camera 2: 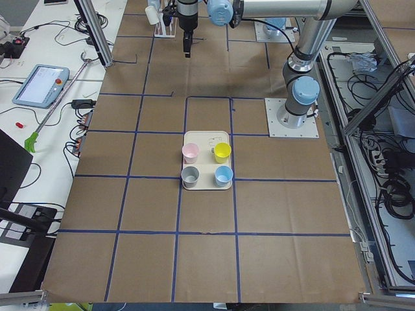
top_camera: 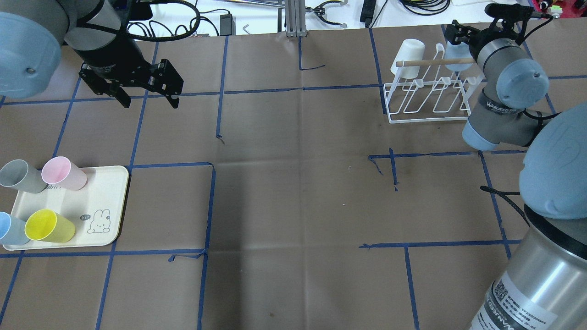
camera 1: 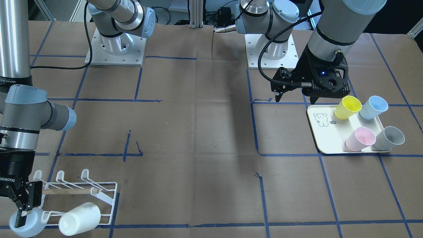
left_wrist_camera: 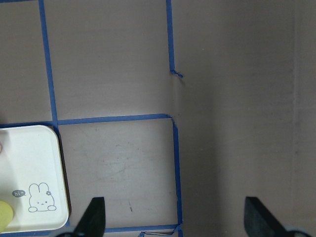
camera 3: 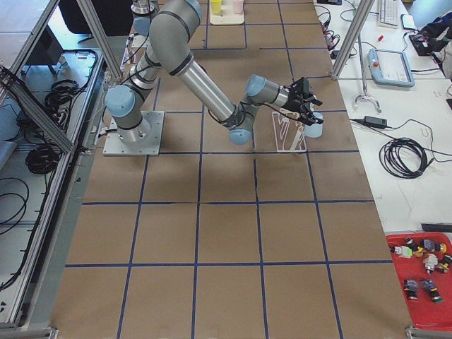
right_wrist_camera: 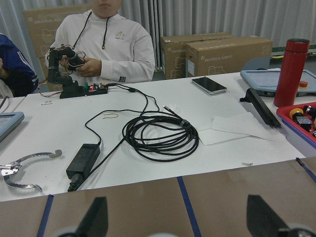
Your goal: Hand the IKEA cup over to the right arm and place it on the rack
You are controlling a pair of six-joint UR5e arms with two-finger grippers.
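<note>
The white wire rack [camera 1: 106, 195] [top_camera: 426, 106] [camera 3: 291, 134] carries a white cup [camera 1: 79, 218] [top_camera: 408, 55] and a light blue cup [camera 1: 28, 227] [top_camera: 454, 57] [camera 3: 315, 119], both at its wooden dowel end. My right gripper [camera 1: 21, 211] [top_camera: 458, 34] [camera 3: 307, 106] [right_wrist_camera: 177, 222] is open right at the blue cup. One finger overlaps the cup's rim in the front-facing view, and I cannot tell whether it touches. My left gripper [camera 1: 295, 99] [top_camera: 150, 103] [left_wrist_camera: 175, 222] hangs open and empty, high over the table near the tray.
A cream tray [camera 1: 319, 138] [top_camera: 107, 201] [left_wrist_camera: 29, 158] with a rabbit drawing holds yellow [camera 1: 347, 107], light blue [camera 1: 373, 107], pink [camera 1: 360, 138] and grey [camera 1: 390, 138] cups. Beyond the table's far edge stands a white desk with cables [right_wrist_camera: 158, 136]. People sit behind it.
</note>
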